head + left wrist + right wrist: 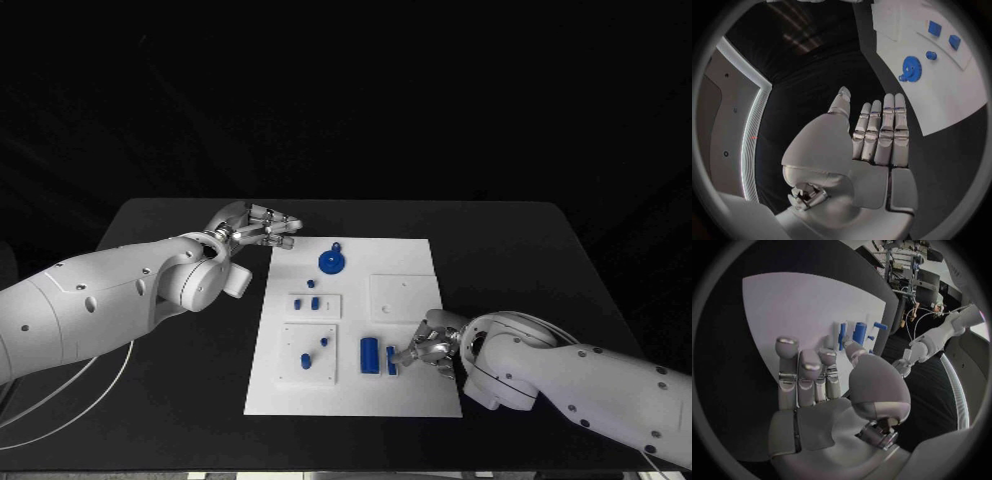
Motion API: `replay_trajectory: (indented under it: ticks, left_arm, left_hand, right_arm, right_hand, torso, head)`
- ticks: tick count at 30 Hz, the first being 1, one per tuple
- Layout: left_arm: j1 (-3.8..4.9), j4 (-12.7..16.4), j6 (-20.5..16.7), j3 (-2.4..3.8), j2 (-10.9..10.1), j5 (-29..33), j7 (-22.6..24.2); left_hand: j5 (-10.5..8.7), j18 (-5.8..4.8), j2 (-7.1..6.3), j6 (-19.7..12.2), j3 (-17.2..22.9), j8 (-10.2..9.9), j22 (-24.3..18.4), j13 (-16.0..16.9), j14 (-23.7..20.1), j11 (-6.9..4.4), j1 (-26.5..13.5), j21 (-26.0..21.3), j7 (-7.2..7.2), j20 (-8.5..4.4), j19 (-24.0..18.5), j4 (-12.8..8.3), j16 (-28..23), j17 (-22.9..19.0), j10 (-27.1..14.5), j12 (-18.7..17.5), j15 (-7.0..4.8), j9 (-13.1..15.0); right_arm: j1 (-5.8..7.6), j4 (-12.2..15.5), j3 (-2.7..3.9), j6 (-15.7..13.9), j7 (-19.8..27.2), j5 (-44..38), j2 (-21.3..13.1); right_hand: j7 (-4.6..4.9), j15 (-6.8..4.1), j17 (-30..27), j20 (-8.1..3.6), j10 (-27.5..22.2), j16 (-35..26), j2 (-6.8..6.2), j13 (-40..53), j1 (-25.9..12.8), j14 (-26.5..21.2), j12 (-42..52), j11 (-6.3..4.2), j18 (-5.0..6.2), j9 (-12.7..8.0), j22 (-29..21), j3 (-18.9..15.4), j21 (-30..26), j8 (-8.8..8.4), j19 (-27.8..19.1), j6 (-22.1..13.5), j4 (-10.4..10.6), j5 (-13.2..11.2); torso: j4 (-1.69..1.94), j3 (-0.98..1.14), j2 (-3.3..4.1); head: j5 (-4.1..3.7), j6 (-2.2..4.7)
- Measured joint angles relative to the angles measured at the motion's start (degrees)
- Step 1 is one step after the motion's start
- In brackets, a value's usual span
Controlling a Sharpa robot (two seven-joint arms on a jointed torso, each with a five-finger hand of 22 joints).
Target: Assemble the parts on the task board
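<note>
The white task board [411, 390] lies in the middle of the table. A round blue part with a loop [332, 262] [909, 68] sits near its far end, with small blue pieces [306, 301] [934, 28] just nearer. At the near end a blue cylinder [369, 355] [859, 331] stands beside a narrow blue bar [391, 360] [842, 335]. My right hand [423, 347] [817, 375] hovers over this bar, not holding it. My left hand [260, 225] [879, 135] hovers off the board's far left corner, fingers straight, holding nothing.
A raised white plate [309, 370] on the board's near left carries two small blue pieces [306, 357]. Another bare white plate [402, 296] sits on the right half. Black table [519, 260] surrounds the board on all sides.
</note>
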Motion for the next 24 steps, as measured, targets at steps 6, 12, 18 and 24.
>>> replay_trajectory:
  ticks: [6,12,18,24]
  left_arm:
    - [0.0,-0.3,0.0,-0.01,0.0,0.0,0.0]
    - [0.0,-0.8,-0.1,-0.01,0.0,0.0,0.1]
    - [0.0,-1.6,-0.5,-0.03,0.3,0.7,0.4]
    - [0.28,-2.7,-1.3,0.01,0.6,2.1,1.1]
  left_hand:
    - [0.0,0.0,0.0,0.0,0.0,0.0,0.0,0.0,0.0,0.0,0.0,0.0,0.04,0.0,0.0,0.0,0.0,0.0,0.0,0.0,0.0,0.0]
    - [0.0,0.0,0.0,-0.2,0.0,0.0,0.0,0.0,0.0,0.0,0.0,0.0,0.21,0.0,0.0,0.0,0.0,0.0,0.0,0.0,0.0,0.0]
    - [0.0,0.0,0.0,-0.2,0.0,0.0,-0.1,0.0,0.0,-0.13,0.0,0.0,0.21,0.0,0.0,0.0,0.0,0.1,0.1,0.0,0.0,0.0]
    - [0.28,0.0,1.0,-0.3,0.0,0.0,-0.1,0.0,1.3,-1.39,0.7,0.2,0.08,-0.34,0.3,0.0,0.0,0.3,3.7,0.4,-0.84,0.0]
  right_arm:
    - [0.0,-0.5,0.21,-1.0,1.2,3.2,-0.8]
    - [0.86,-3.5,1.08,-2.3,4.4,8.4,-1.0]
    - [3.0,-10.0,1.89,-3.0,12.7,16.0,-0.1]
    - [7.06,-19.7,2.62,-3.0,23.8,24.9,2.8]
  right_hand:
    - [-0.32,0.15,-2.2,0.42,-2.0,-3.1,2.67,-2.4,1.0,-0.6,-3.1,1.01,0.0,0.5,0.0,-19.8,-7.0,0.02,0.0,-3.0,8.5,-0.4]
    - [1.22,0.55,-2.7,0.41,-2.8,-4.2,-0.54,-3.4,2.7,-1.0,-4.1,1.22,0.0,0.0,0.0,-20.1,-10.1,0.06,0.0,-6.8,13.9,-0.6]
    - [2.52,0.39,-5.0,0.41,-4.4,-7.1,5.2,-4.6,4.3,-2.1,-5.3,1.35,0.0,-0.1,-1.0,-20.9,-15.7,0.0,0.0,-7.8,7.2,-0.3]
    - [2.94,0.93,-12.0,0.93,-6.6,-15.5,8.91,-13.0,5.1,-3.8,-11.7,1.84,0.0,-0.1,-9.0,-22.8,-26.7,-0.17,-0.1,-8.3,0.2,3.2]
  torso:
    - [-0.01,-0.03,-0.07]
    - [-0.01,-0.14,-0.14]
    - [-0.12,-0.3,-0.48]
    - [-0.31,-0.49,-1.24]
  head:
    - [-0.16,0.58]
    - [-0.22,1.92]
    - [-0.08,4.17]
    - [0.2,6.31]
